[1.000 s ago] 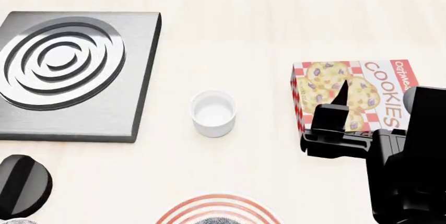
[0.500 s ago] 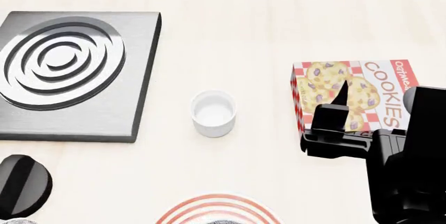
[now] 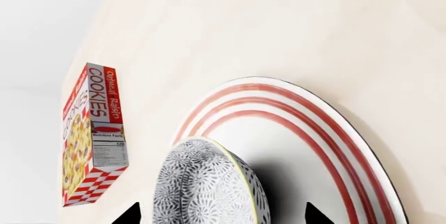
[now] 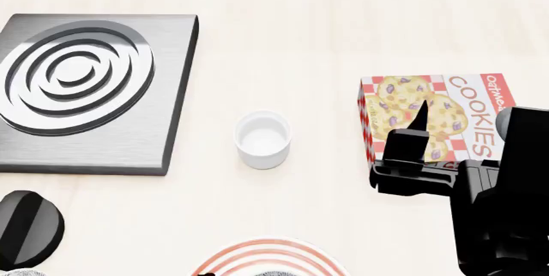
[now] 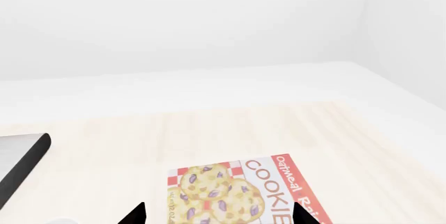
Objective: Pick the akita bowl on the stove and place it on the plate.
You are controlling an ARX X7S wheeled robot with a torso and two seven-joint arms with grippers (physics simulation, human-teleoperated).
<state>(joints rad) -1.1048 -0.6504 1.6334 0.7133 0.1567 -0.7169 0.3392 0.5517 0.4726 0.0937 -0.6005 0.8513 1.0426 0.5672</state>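
The akita bowl [image 3: 209, 182], white with a dense black-grey floral pattern, sits on the plate [image 3: 335, 145], a white one with red rings. My left gripper [image 3: 221, 214] is open, with a dark fingertip [image 3: 130, 215] on each side of the bowl and a gap at both. In the head view only the plate's far rim [image 4: 270, 250] shows at the bottom edge. The stove [image 4: 128, 141] at the left carries nothing on its rings. My right gripper [image 4: 418, 121] hangs open over the cookie box [image 4: 446, 105], holding nothing.
A small plain white cup [image 4: 262, 139] stands between the stove and the cookie box [image 5: 237, 192]. The stove's black knob [image 4: 26, 228] lies near the lower left. A sliver of a second patterned bowl [image 4: 15, 273] shows at the bottom left corner.
In the head view the plate and knob are where they were, but slightly less of the bowl shows. The right arm has not moved.
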